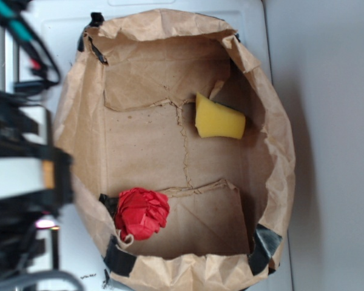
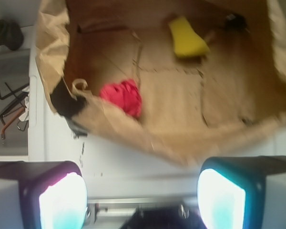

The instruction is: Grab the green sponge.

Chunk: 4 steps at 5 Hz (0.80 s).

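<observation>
The green sponge (image 1: 219, 117) is really a yellow foam wedge, lying on the floor of a brown paper-lined box (image 1: 273, 121) toward its back right. In the wrist view the sponge (image 2: 187, 37) shows at the top, far ahead of my gripper (image 2: 142, 200). The gripper is open, its two glowing pads (image 2: 63, 202) wide apart with nothing between them, and it hovers over the white surface outside the box's near rim. In the exterior view the arm (image 1: 18, 176) is a blurred dark mass at the left edge; its fingers do not show there.
A red crumpled paper ball (image 1: 142, 213) lies in the box's front left corner, seen also in the wrist view (image 2: 123, 97). Black tape (image 1: 264, 242) holds the box corners. Loose hex keys (image 2: 12, 107) lie left of the box in a grey tray.
</observation>
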{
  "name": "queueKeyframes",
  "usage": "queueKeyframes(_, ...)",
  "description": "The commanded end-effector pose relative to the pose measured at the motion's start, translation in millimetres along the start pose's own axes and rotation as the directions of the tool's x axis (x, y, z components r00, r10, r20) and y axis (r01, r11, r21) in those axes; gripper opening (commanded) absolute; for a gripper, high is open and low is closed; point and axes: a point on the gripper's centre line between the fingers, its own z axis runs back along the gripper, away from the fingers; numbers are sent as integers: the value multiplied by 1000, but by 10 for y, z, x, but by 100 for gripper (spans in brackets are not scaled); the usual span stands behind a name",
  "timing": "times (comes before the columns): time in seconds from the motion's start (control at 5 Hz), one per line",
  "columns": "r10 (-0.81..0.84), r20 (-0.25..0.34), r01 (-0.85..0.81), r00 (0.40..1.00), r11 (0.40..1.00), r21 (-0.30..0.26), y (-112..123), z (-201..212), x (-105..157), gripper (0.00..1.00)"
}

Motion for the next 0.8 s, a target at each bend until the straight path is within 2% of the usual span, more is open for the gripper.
queueKeyframes(0.0,35,59,-35,998,999,2,140,-155,400,100)
queueKeyframes(0.4,87,45,-88,995,996,24,312,-444,698,100)
queueKeyframes(0.6,112,74,-109,991,993,-38,339,-599,829,100)
